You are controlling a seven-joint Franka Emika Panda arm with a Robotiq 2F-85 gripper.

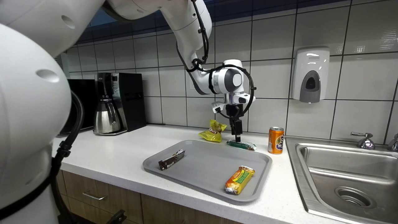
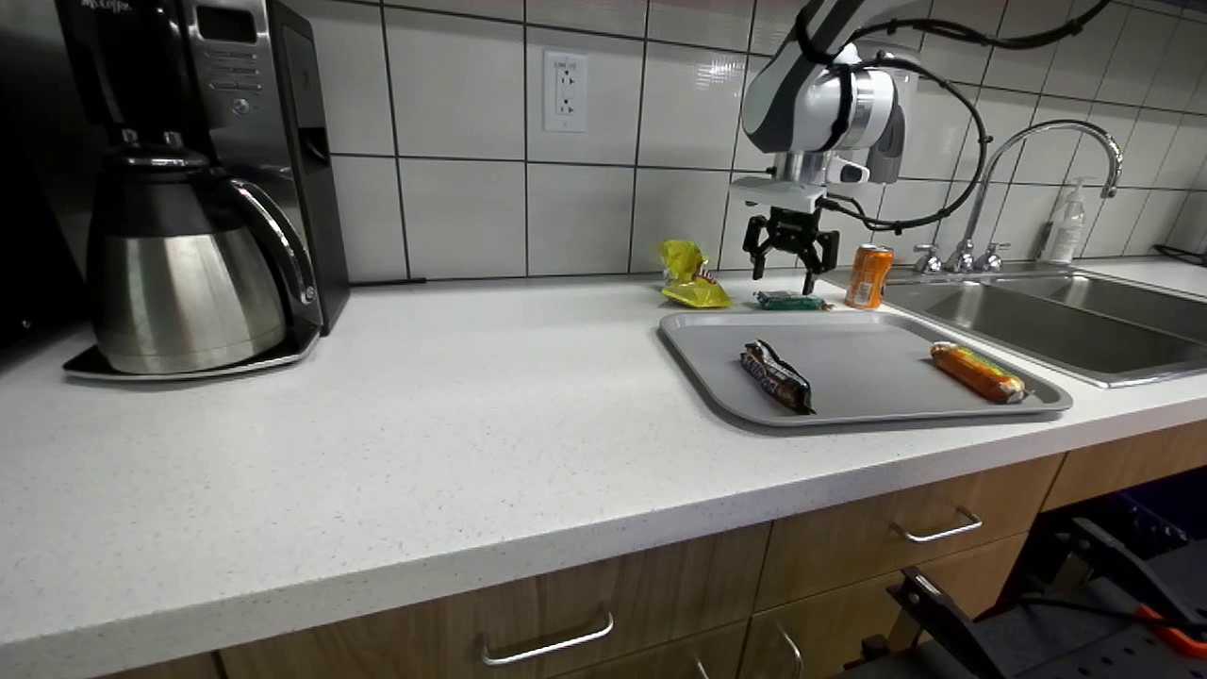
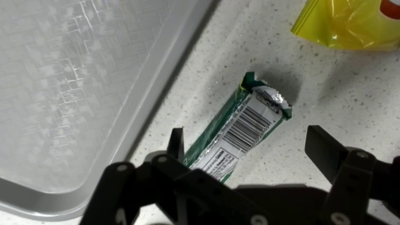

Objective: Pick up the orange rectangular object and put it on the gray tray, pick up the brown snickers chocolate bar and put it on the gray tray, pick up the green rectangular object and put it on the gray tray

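Spread black two-fingered hand (image 2: pixel 783 280) over the slim green foil-wrapped bar (image 3: pixel 231 134), the one piece not yet on the flat gray rectangular tray (image 1: pixel 202 158)

The bar lies on the speckled white bench (image 2: pixel 377 453) just beside the tray, between the crumpled yellow bag (image 1: pixel 214 133) and the upright orange metal can (image 1: pixel 275 140); the dark brown wrapped bar (image 1: pixel 171 160) and the orange-and-yellow oblong packet (image 1: pixel 240 180) rest on the tray; since the green bar runs slantwise between the fingers, nearer the tray-side one, closing now could swivel it, an off-centre descent could press that finger onto the bar or the rim, and the slick wrapper may slip out
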